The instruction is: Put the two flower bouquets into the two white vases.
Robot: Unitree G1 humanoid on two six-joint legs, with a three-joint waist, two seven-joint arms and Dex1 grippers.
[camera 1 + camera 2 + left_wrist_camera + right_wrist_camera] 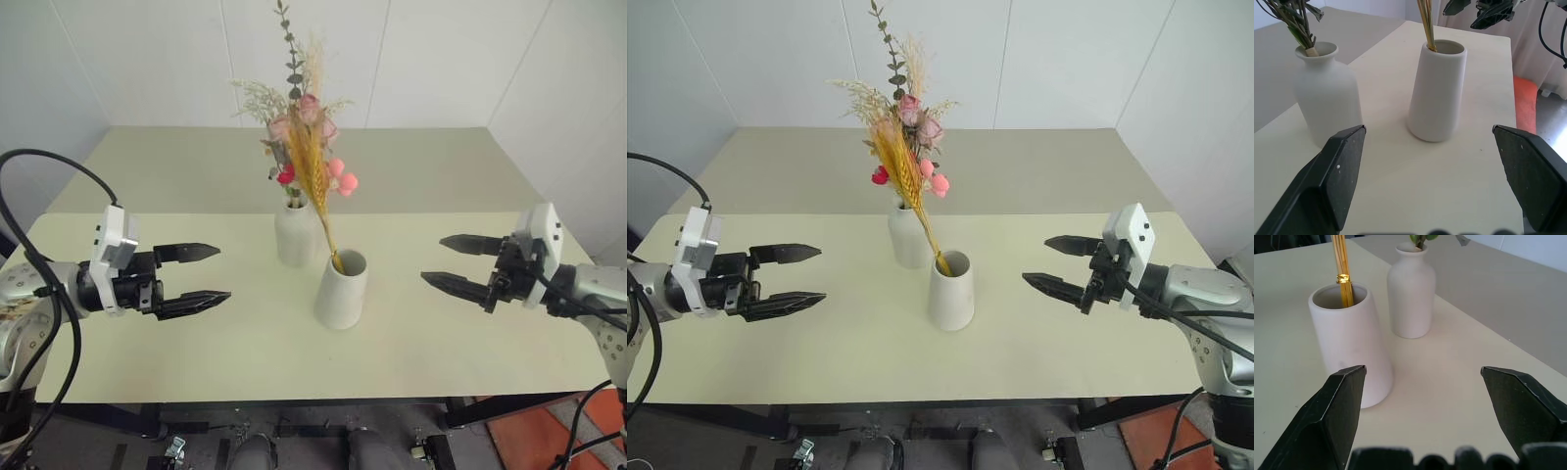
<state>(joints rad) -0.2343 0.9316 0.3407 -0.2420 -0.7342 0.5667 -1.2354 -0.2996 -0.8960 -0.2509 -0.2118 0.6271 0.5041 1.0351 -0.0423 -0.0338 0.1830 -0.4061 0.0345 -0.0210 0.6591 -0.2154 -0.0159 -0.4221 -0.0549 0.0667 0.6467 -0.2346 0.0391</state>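
wheat stalks [312,176] overlapping roses [299,113], stem ends hidden inside vases [341,290]

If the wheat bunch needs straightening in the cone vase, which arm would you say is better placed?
Probably the right: the wheat bunch leans toward the robot's left, and the open right gripper faces the cone vase unobstructed. The left gripper is open too.
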